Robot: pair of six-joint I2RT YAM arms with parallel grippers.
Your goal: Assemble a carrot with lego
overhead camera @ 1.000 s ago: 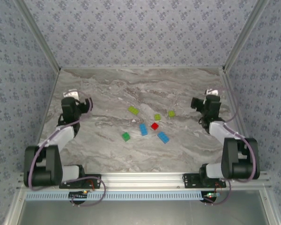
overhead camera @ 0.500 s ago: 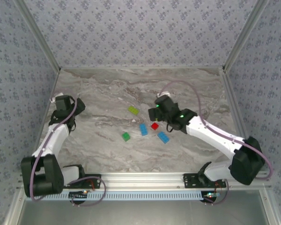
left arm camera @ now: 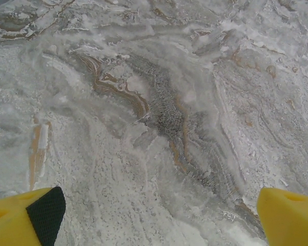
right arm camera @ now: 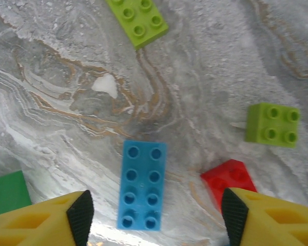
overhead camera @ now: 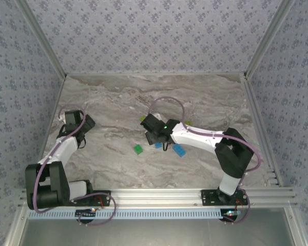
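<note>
The right hand (right arm camera: 155,218) is held spread just above the desk (right arm camera: 51,77), its yellow fingers (right arm camera: 269,218) standing apart with nothing pinched between them. The lego is seen lying loose and unjoined under and around this hand, so no part of the carrot is judged to be built yet. A blue brick (right arm camera: 142,184) lies flat, studs up, between the fingers, its long axis pointing away from the hand and a gap left on either side. A red brick (right arm camera: 228,178) sits just inside the right finger and a dark green brick (right arm camera: 7,192) just outside the left one. A lime-green brick (right arm camera: 138,20) is found well ahead and a second lime-green brick (right arm camera: 273,123) ahead to the right. The left hand (left arm camera: 156,215) is spread wide over bare desk, well apart from every brick. The bricks are judged to be very light, stiff and smooth-walled, so one may skid or pivot if a single finger touches first. The blue brick is best taken across its two long smooth sides, low and near the middle, with the red brick kept clear.
</note>
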